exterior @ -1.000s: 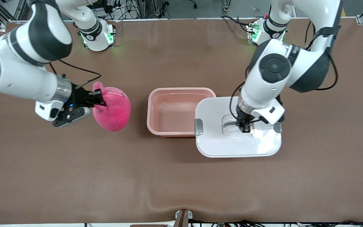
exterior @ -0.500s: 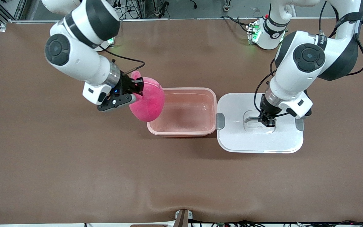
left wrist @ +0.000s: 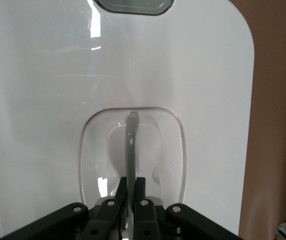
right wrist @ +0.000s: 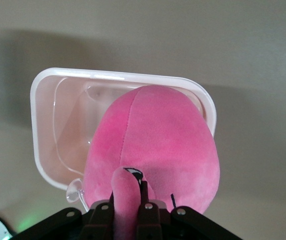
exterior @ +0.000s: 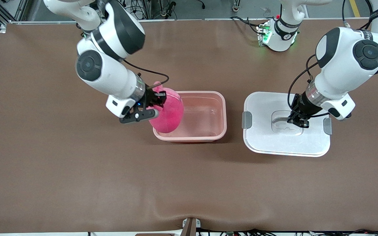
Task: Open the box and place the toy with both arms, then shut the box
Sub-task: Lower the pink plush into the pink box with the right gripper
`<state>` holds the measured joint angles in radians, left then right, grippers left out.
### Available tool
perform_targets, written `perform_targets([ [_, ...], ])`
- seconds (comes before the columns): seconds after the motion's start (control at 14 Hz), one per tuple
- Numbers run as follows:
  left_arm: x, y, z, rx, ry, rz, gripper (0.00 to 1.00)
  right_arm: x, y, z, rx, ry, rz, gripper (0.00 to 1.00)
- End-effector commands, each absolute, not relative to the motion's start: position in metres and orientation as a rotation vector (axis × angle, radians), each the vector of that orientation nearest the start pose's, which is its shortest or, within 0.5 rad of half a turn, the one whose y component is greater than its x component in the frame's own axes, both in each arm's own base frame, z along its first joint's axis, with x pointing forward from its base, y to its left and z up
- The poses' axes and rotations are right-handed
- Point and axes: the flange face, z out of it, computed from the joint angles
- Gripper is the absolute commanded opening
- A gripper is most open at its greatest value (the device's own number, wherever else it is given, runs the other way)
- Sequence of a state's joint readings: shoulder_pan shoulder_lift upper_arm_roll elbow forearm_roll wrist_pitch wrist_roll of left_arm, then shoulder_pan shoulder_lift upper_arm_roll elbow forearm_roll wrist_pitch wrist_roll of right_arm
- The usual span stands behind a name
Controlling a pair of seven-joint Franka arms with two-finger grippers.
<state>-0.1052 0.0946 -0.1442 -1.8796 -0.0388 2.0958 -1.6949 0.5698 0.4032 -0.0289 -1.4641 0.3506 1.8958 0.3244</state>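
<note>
Front view: the box [exterior: 205,132] sits open on the brown table [exterior: 77,170], lid off. The right gripper [exterior: 157,98] hangs over the box's end nearest the right arm, clamped tight on a stalk of the toy [exterior: 167,113]; the pink plush dangles from it over that end of the box, its lower part overlapping the rim there. The lid [exterior: 274,144] is held beside the box, toward the left arm's end of the table, with a clear gap between them. A shadow lies on the table beside the box, under the lid's nearer edge, so the lid looks lifted, though this view does not settle it. A grey clip [exterior: 246,120] shows on the lid's side facing the box, and another clip [exterior: 327,126] on the side away from it. The left gripper [exterior: 299,123] is over the lid's middle, pinched shut on the handle [exterior: 279,119] in the recess.

Left wrist view: the left gripper [left wrist: 129,192] has both fingers pressed together on the thin handle [left wrist: 131,145], which stands up from the clear recess of the lid [left wrist: 58,100].

Right wrist view: the right gripper [right wrist: 129,200] grips a pink stalk of the toy [right wrist: 155,145], a dark pupil showing at the fingers. The toy hides much of the box [right wrist: 45,125] beneath it
</note>
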Motion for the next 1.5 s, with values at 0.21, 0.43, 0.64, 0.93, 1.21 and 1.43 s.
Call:
perform_targets([
  [0.21,0.554,-0.136,0.458,-2.494,-2.181,-0.103,0.0,0.574,0.402,0.436,-2.828,-0.14,0.158,0.0],
  [0.43,0.554,-0.136,0.458,-2.494,-2.181,-0.103,0.0,0.568,0.419,0.408,-2.848,-0.096,0.208,0.0],
  [0.64,0.553,-0.138,0.457,-2.496,-2.178,-0.099,0.0,0.563,0.431,0.374,-2.876,-0.068,0.27,0.0],
  [0.93,0.552,-0.138,0.456,-2.496,-2.173,-0.098,0.0,0.567,0.432,0.329,-2.905,-0.052,0.318,0.0],
  [1.21,0.552,-0.14,0.456,-2.506,-2.162,-0.098,0.0,0.562,0.44,0.293,-2.925,-0.057,0.351,0.0],
  [1.43,0.551,-0.141,0.452,-2.503,-2.156,-0.09,0.0,0.54,0.479,0.274,-2.931,-0.07,0.286,0.0],
])
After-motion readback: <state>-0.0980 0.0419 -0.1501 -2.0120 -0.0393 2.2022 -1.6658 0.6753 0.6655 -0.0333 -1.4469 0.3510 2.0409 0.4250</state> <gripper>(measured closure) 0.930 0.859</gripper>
